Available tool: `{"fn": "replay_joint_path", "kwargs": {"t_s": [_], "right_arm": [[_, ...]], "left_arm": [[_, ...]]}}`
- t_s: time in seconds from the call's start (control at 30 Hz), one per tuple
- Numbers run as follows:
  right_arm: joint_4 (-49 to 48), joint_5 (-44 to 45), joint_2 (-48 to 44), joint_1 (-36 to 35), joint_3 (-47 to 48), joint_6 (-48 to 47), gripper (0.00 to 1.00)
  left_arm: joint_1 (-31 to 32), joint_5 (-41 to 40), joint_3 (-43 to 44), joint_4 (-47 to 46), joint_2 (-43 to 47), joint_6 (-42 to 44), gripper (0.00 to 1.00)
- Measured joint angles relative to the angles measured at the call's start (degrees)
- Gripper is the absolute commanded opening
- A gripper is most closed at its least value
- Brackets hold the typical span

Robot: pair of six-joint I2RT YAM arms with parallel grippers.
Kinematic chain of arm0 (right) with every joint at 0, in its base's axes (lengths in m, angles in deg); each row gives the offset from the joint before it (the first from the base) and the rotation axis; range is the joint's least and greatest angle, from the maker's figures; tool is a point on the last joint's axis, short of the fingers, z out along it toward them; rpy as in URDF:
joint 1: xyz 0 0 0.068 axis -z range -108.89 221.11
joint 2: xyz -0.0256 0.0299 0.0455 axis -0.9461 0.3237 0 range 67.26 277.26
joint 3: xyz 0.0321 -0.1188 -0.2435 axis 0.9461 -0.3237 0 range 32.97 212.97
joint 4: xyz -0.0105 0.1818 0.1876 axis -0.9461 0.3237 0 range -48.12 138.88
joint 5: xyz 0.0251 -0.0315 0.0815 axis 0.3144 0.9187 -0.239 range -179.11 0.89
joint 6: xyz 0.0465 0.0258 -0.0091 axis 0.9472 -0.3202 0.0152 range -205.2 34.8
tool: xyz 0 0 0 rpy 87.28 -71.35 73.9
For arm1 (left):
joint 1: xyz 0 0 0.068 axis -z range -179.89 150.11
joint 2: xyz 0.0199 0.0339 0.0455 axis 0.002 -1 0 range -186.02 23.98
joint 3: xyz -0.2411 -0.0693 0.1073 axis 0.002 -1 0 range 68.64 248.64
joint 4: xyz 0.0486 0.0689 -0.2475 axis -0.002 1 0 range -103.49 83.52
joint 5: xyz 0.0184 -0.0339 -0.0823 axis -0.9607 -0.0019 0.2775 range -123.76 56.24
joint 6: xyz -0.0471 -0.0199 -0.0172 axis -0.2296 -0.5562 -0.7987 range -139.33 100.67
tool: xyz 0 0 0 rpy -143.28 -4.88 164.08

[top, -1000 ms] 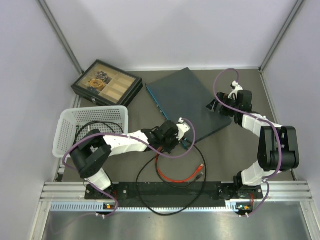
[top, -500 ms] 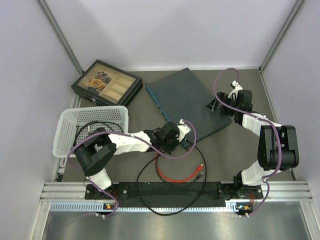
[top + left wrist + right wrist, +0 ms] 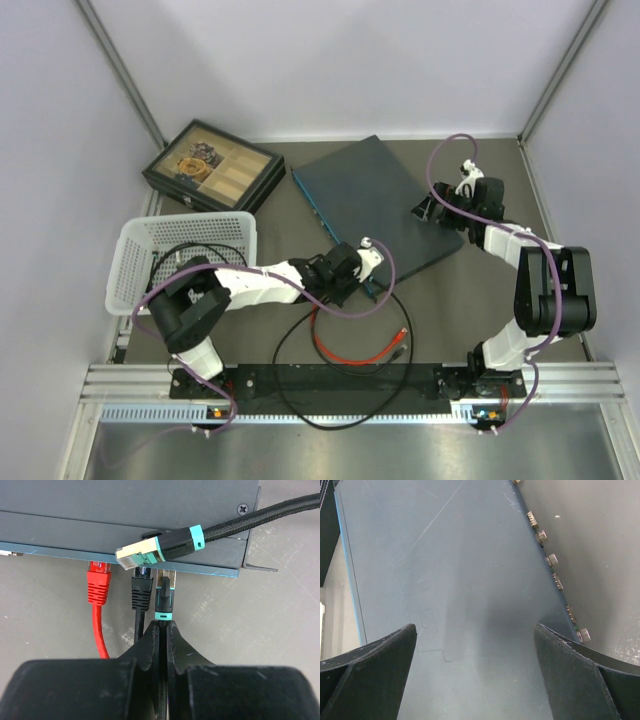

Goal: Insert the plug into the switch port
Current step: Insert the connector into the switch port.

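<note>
The switch is a flat dark blue-grey box lying slantwise mid-table. In the left wrist view its teal front edge holds a red plug and a black plug side by side. To their right stands the plug, black with a teal band, its metal nose at a socket; I cannot tell how deep it sits. My left gripper is shut on the braided cable just behind that plug. My right gripper hangs open over the switch's top, holding nothing.
A second teal-and-gold plug on a braided cable lies across the switch above the sockets. A red cable and a black cable loop on the table near the arm bases. A white basket stands at the left, a black compartmented box behind it.
My left arm's elbow has swung a little to the right while its gripper stays at the switch's front edge, still shut. The right arm has barely shifted.
</note>
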Motion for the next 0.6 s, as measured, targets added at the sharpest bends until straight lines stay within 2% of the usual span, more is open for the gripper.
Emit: {"fn": "replay_joint_path", "kwargs": {"t_s": [0.6], "right_arm": [[-0.24,-0.13,0.04,0.04,0.0,-0.13,0.99]], "left_arm": [[0.04,0.26,4.09,3.21,-3.04,-0.5,0.01]]}}
